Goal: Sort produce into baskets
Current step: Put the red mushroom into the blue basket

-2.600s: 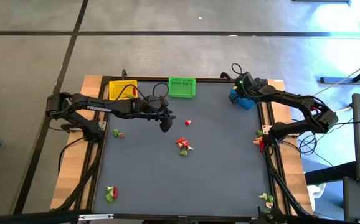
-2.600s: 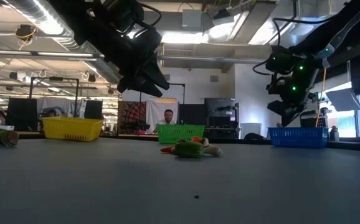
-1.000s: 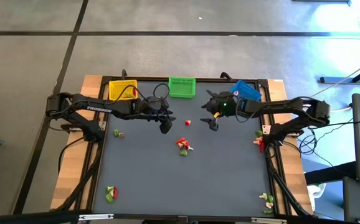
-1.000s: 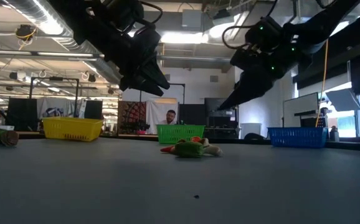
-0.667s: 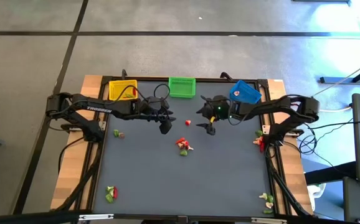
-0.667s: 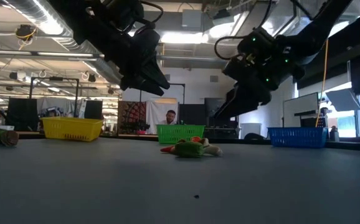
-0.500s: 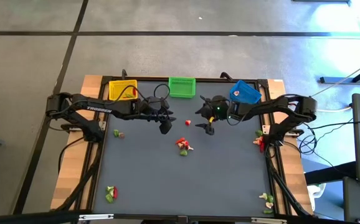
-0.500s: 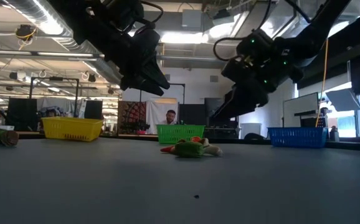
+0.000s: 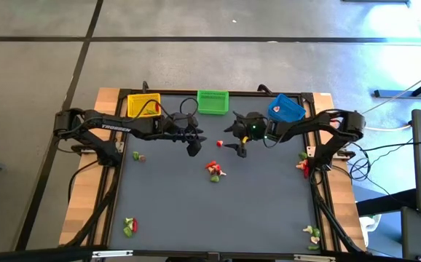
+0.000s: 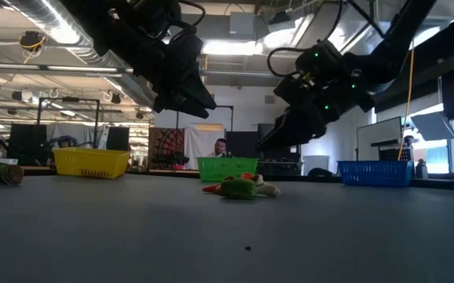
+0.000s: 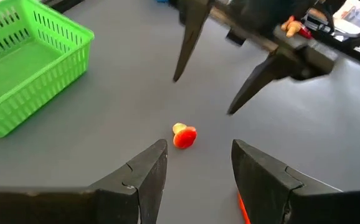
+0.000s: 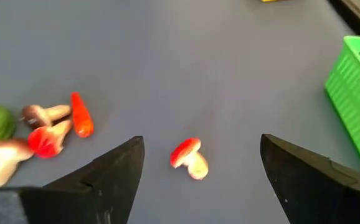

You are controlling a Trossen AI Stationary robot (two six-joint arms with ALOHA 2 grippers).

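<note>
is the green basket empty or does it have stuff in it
Empty as far as shown: the left wrist view shows the green basket with a bare floor.

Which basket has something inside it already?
The yellow basket, at the table's back left corner: a red piece shows inside it. The green basket looks empty, and the blue basket sits tilted by the right arm.

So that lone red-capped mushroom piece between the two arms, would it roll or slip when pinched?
The mushroom piece looks tiny, so probably light. Its rounded cap and lying-down pose suggest it may roll if nudged. Its smooth-looking surface could slip from the right gripper, whose jaws stand wide.
</note>
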